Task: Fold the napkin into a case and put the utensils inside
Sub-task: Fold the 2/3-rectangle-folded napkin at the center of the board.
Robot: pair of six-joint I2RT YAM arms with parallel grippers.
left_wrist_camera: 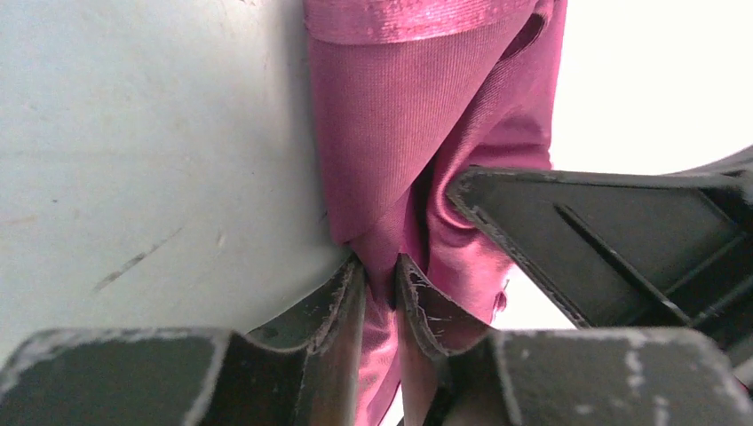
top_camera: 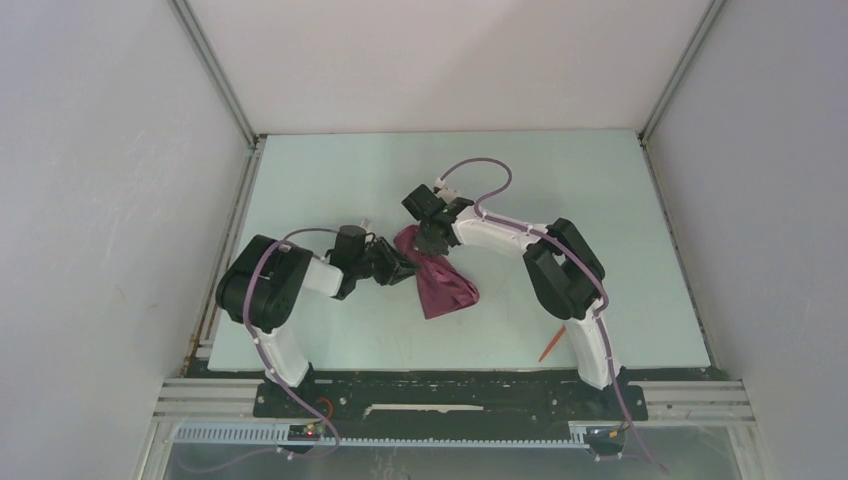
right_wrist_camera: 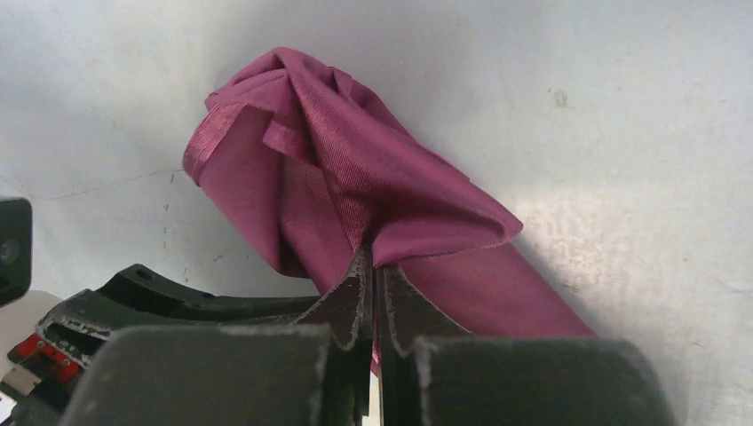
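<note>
A bunched napkin (top_camera: 440, 282) sits mid-table. The left gripper (top_camera: 405, 268), pinched onto the cloth, blocks the napkin's left side. The right gripper (top_camera: 431, 244), also clamped on it, blocks the far edge. To the napkin's right, the right arm (top_camera: 565, 268) arches across. Bare table (top_camera: 330, 180) lies beyond and in front of the napkin. An orange utensil (top_camera: 551, 346) lies to its near right.

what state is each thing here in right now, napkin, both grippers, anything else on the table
napkin: bunched and creased, not a flat case, pinched by both grippers
left gripper: shut on a fold of the napkin
right gripper: shut on the napkin
utensil: one orange-red piece lying on the table beside the right arm, partly hidden, outside the napkin
</note>
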